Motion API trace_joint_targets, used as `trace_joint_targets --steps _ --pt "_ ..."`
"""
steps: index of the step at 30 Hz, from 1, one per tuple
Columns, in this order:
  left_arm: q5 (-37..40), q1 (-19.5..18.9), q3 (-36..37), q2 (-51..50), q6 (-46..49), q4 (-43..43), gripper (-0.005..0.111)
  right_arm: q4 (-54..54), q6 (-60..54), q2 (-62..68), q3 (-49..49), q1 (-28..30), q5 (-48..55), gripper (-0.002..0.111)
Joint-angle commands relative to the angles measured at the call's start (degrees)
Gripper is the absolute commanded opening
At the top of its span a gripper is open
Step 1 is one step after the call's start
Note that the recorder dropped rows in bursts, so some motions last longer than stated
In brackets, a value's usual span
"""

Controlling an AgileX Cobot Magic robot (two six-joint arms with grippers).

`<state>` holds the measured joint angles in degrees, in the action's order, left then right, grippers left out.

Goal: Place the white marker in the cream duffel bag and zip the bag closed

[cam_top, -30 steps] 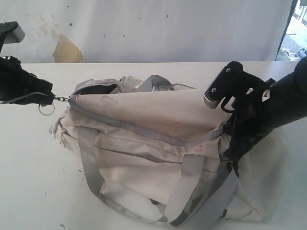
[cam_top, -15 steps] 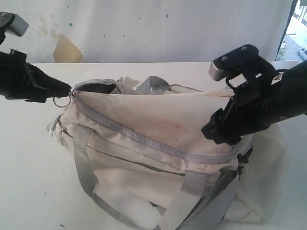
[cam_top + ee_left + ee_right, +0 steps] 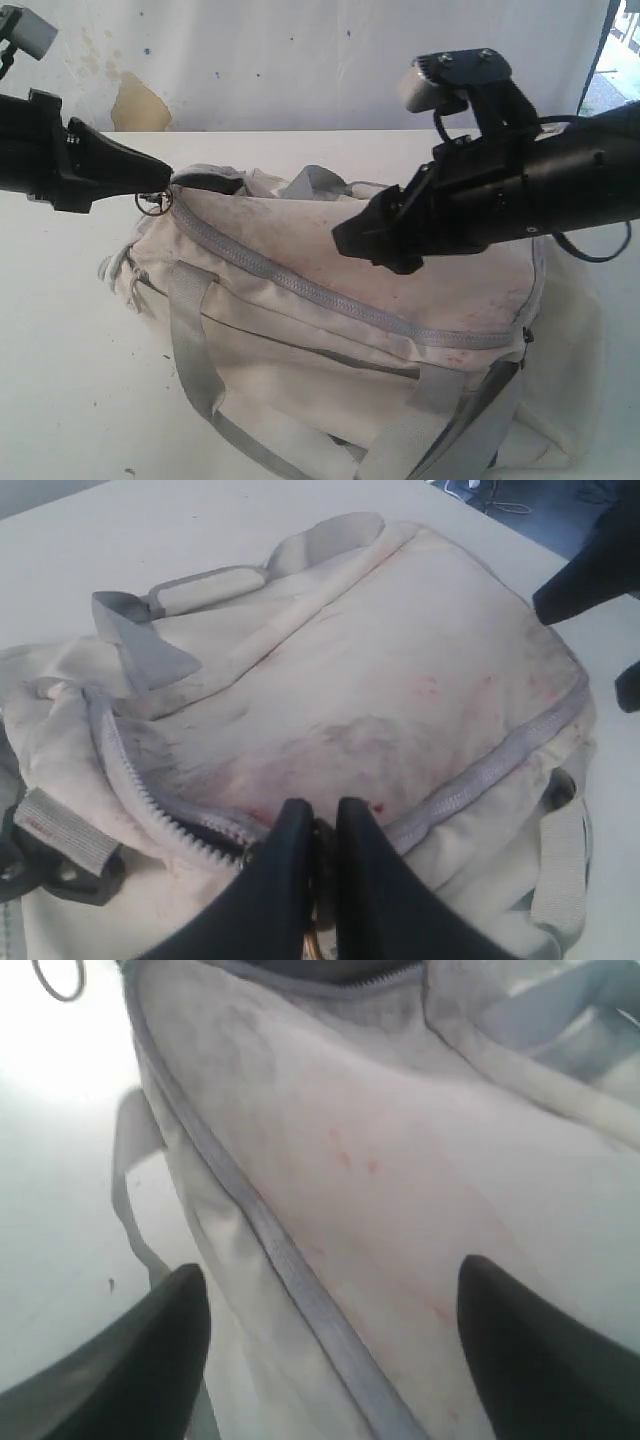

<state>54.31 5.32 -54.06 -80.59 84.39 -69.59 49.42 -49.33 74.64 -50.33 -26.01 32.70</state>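
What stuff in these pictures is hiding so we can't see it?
- Marker: in no view; whether it is inside the bag cannot be told.
- Bag's inside: exterior view shows only a dark gap; fabric covers the rest.
- Zip pull: only its ring shows; the shut left end effector covers the rest.
- Bag's lower end: cut off by the exterior view's bottom edge.
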Motion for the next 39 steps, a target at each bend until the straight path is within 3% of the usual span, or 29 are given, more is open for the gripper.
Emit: trace_joint_targets --steps 1,5,11,22,30,39 --pt "-2.8 0.0 0.0 0.5 -0.2 -1.4 0.000 9.6 -10.7 2.8 -0.4 -4.2 -6.6 0.064" --pt "-10.0 0.0 0.0 0.5 -2.9 -1.2 0.000 10.1 -12.5 5.4 -0.4 -7.4 -8.7 0.064" --pt "-10.5 0.0 0.6 0.5 -14.4 -1.5 0.000 10.1 -12.8 9.0 -0.4 -10.9 -12.7 0.064" --pt "-7.2 0.0 3.0 0.5 -14.6 -1.5 0.000 10.2 -25.6 12.3 -0.4 -19.9 -26.8 0.064" --pt "-7.2 0.0 3.0 0.5 -15.8 -3.4 0.000 10.1 -25.6 14.3 -0.6 -24.4 -34.8 0.064" --pt "-6.8 0.0 3.0 0.5 -17.0 -3.4 0.000 10.1 -25.5 20.9 -5.4 -27.4 -37.1 0.064"
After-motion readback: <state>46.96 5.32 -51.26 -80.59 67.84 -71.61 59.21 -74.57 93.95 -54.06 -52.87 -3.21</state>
